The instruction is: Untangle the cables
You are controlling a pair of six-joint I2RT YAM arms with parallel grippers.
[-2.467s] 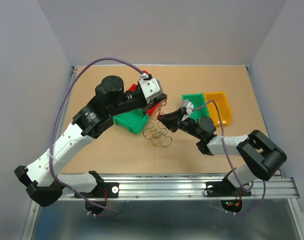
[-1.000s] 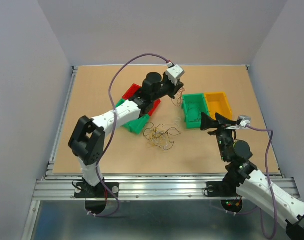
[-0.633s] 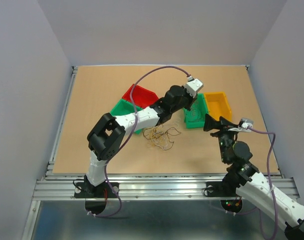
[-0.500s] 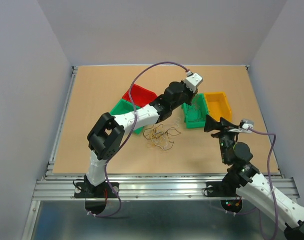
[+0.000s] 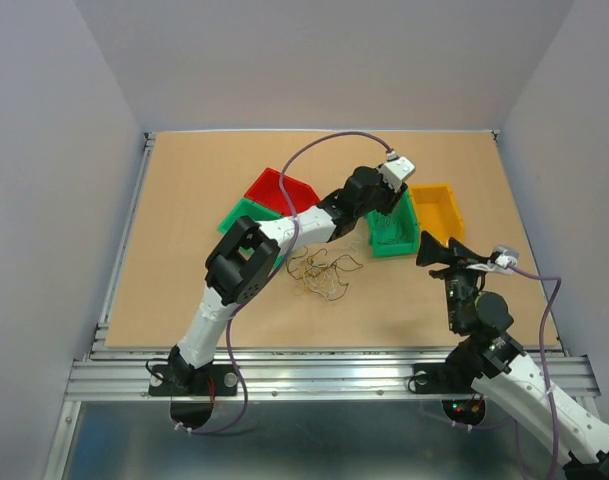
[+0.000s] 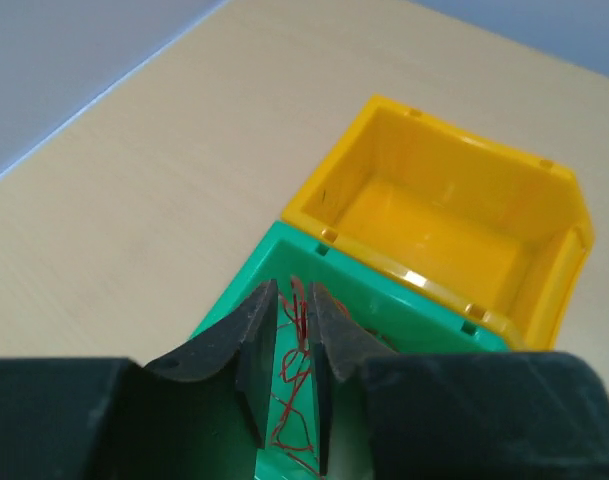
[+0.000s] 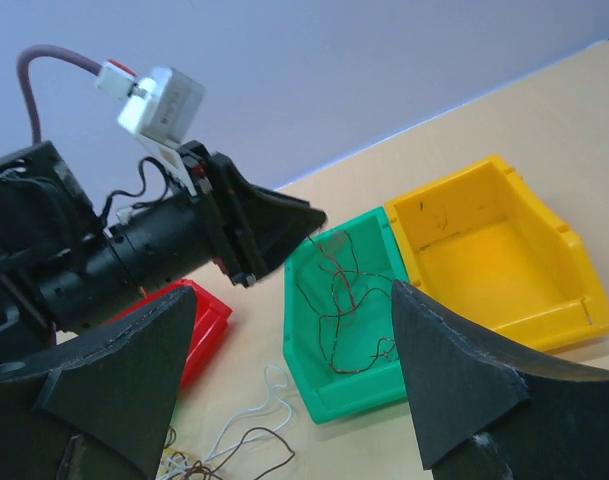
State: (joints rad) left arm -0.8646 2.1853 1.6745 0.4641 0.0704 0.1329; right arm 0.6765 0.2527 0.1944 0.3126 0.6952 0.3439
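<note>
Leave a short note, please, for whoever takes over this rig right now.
Left gripper: over the green bin, jaws narrowly apart. A red wire runs between them down into the bin. Whether it is pinched is unclear.
Right gripper: wide open, empty, in the air beside the bins.
Done: the red wire is out of the tangle.
Left: the tangle lies on the table, to be pulled apart.

Robot lab test cell: plain grey walls (image 5: 44,150), aluminium mounting rail (image 5: 324,368), wooden tabletop (image 5: 184,200), sorting bins (image 5: 436,212)
</note>
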